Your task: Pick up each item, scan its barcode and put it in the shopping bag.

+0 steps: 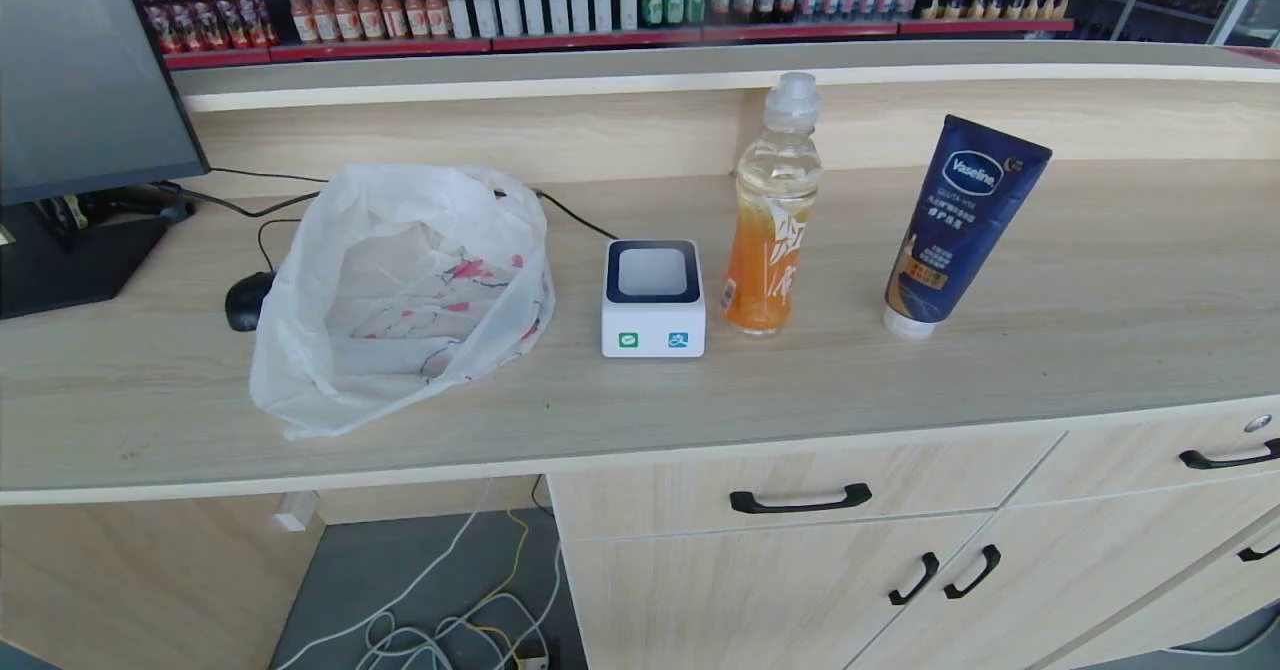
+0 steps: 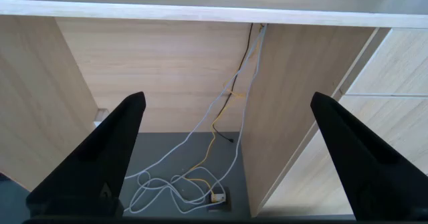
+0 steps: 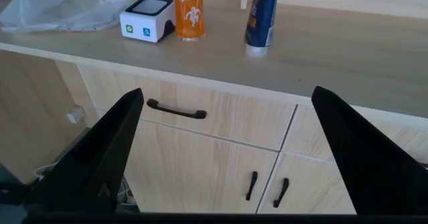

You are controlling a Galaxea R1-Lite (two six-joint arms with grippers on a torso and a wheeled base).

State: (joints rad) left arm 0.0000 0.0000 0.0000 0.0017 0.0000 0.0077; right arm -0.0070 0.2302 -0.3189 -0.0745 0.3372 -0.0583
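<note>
Closest to the lenses are the two pincers themselves: the right gripper (image 3: 227,93) and the left gripper (image 2: 227,100) both have their dark fingers spread wide with nothing between them. Both sit at or above the level of the counter (image 1: 900,370). The left one faces the open recess under it, where loose cables (image 2: 200,184) trail on the floor, and the right one faces a drawer front (image 3: 221,120). On the counter, the white shopping bag (image 1: 400,290) slumps open towards the robot's left. Whether the red-marked shapes in it are contents or print on the plastic I cannot tell. The blue tube (image 1: 955,225) stands on its white cap farthest to the right, its long axis near vertical and leaning a little. The orange bottle (image 1: 772,220) stands upright between the tube and the scanner (image 1: 652,295), just beside the scanner. Both items lie ahead of the right gripper, which I judge the nearer arm. A grasp would have to reach forward over the counter edge and close across an upright body from the side. No barcode can be made out on either item, and the right wrist view cuts off their tops.
</note>
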